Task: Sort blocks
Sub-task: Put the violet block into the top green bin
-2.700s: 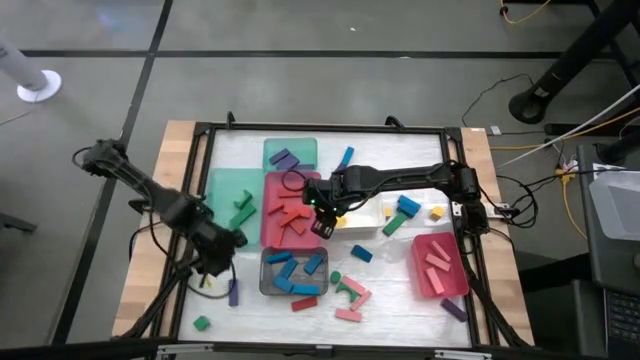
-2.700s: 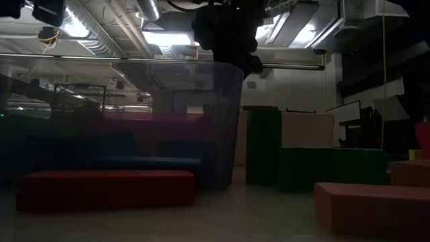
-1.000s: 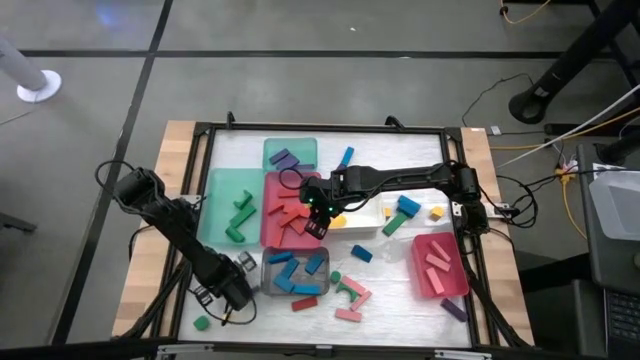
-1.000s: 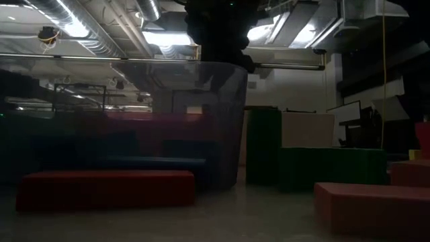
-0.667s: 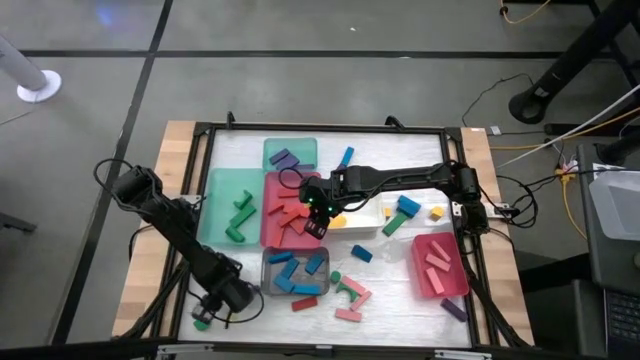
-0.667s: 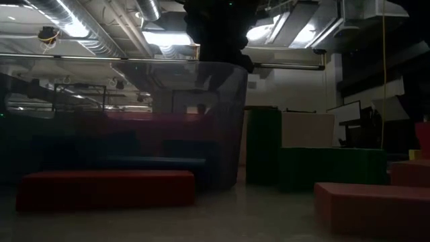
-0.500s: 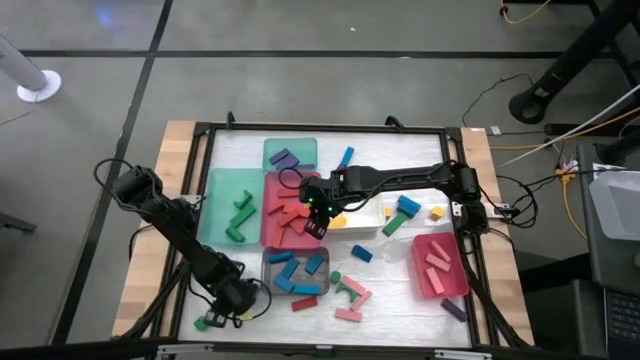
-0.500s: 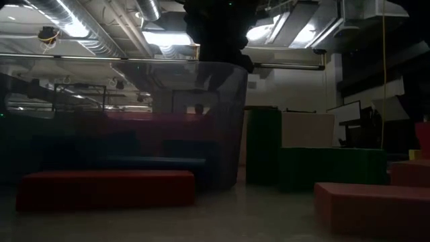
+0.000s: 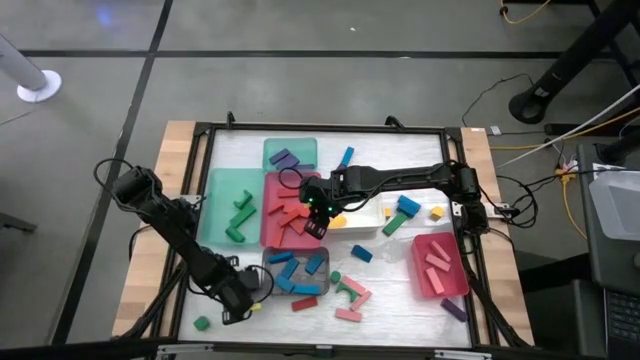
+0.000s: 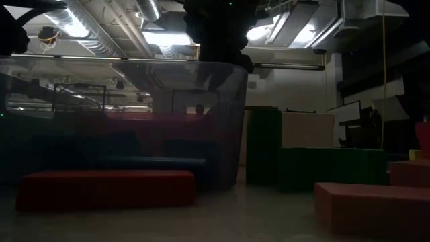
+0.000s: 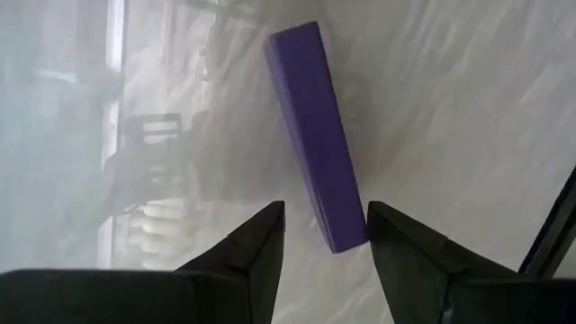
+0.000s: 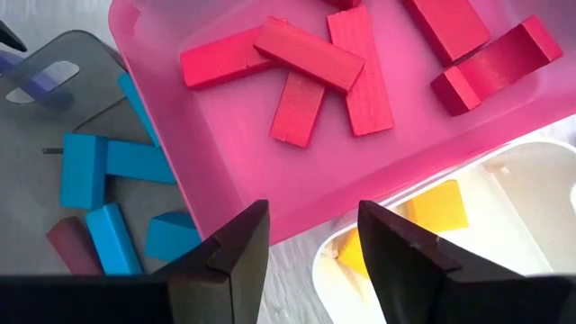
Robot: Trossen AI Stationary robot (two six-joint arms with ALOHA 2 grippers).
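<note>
My left gripper [image 9: 240, 297] is low over the table near its near edge, just left of the grey tray [image 9: 265, 257]. It is open. In its wrist view its fingers [image 11: 324, 220] stand on either side of one end of a purple bar [image 11: 315, 135] that lies flat on the table. The high view hides this bar under the gripper. My right gripper [image 9: 318, 218] hovers open over the red tray's [image 9: 268, 225] right edge. Below it [image 12: 310, 225] lie red bars [image 12: 310, 56], with blue blocks [image 12: 85, 171] in the grey tray and yellow ones [image 12: 436, 207] in the white tray.
Trays fill the table's middle: two green [image 9: 215, 190], red, grey, white [image 9: 365, 222], and pink [image 9: 420, 270] at the right. Loose blocks lie about: a green cube [image 9: 203, 323], a red bar [image 9: 304, 302], arches [image 9: 350, 290], a blue block [image 9: 361, 253] and a purple bar [image 9: 453, 308].
My left gripper has shifted a little along the near edge, first toward the green cube, then back right toward the grey tray, turning as it went. It now stands over the purple bar. The right arm has kept still.
</note>
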